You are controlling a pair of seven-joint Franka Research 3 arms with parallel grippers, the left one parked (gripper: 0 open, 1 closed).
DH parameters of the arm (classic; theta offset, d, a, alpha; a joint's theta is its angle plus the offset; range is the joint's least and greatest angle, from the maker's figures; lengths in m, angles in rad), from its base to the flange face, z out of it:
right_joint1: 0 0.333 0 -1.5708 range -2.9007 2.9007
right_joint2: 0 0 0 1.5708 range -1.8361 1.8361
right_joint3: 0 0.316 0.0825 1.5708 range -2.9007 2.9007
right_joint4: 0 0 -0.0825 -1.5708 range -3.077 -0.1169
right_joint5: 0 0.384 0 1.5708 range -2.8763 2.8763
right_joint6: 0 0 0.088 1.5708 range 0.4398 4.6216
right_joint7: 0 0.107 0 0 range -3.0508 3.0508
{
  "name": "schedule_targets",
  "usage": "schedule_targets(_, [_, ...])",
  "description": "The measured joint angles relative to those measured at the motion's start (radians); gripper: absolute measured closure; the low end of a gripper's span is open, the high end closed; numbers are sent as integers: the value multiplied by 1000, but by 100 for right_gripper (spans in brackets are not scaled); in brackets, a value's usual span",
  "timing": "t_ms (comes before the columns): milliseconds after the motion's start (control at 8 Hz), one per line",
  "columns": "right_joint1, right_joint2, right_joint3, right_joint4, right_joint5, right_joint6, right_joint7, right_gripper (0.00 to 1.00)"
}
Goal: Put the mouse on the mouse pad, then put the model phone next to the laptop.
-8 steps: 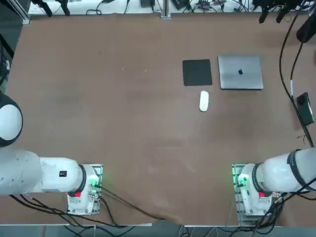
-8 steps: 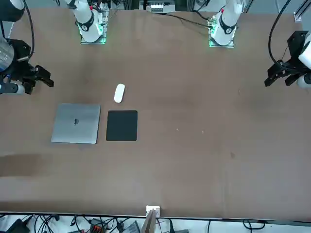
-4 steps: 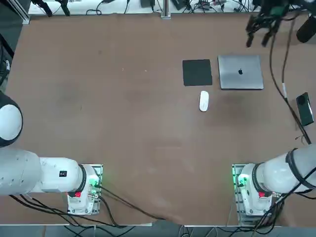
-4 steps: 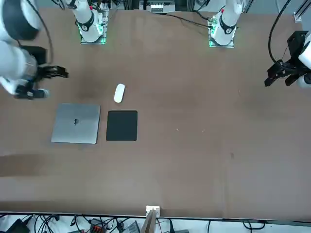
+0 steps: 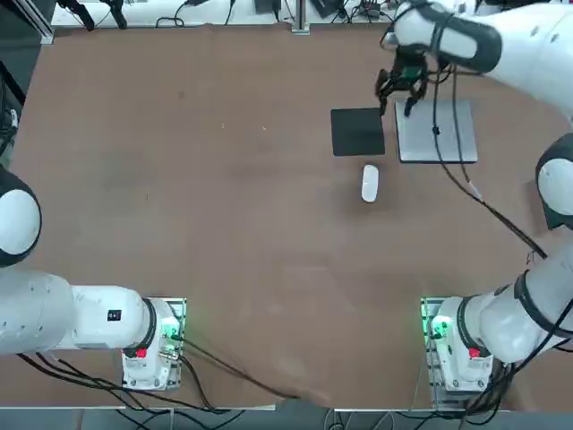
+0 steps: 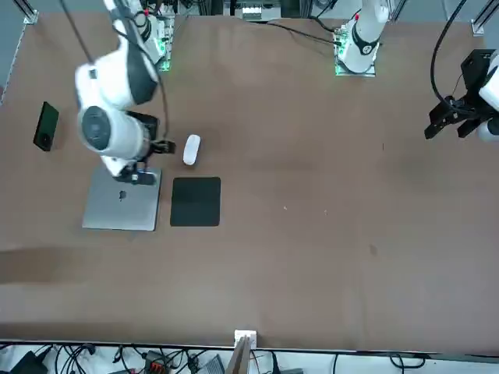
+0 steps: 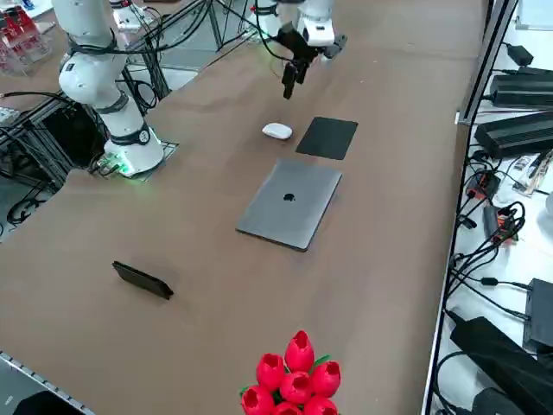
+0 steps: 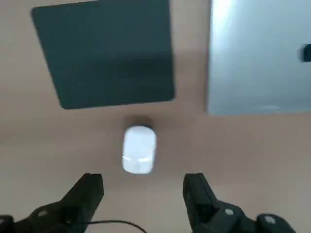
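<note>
Presently hovering with right gripper (image 8: 143, 178) spread near one glossy white oval mouse (image 8: 139, 149), at six o'clock from one matte black square pad (image 8: 104, 58).

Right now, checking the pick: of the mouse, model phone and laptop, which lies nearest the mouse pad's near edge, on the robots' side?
The white mouse, just off that edge.

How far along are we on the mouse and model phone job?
Neither placement looks done. In hand: nothing; the right gripper is open above the table, with the mouse between its fingers and the mouse pad. Left: the mouse is still off the pad, and the model phone lies well apart from the laptop, so both need moving.
</note>
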Motion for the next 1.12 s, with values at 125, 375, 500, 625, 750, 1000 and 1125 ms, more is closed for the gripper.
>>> schedule_targets(125, [20, -13, 0, -82, 17, 105, 1, 0])
schedule_targets(375, [43, -77, 0, -289, 27, 324, 9, 0])
schedule_targets(500, [54, -107, -1, -381, 32, 422, 48, 0])
schedule_targets(625, [77, -124, -1, -448, 33, 499, 109, 0])
schedule_targets(750, [105, -129, 0, -505, 33, 581, 150, 0])
schedule_targets(1000, [141, -125, 0, -590, 33, 704, 180, 0])
schedule_targets(1125, [142, -121, -1, -605, 33, 715, 180, 0])
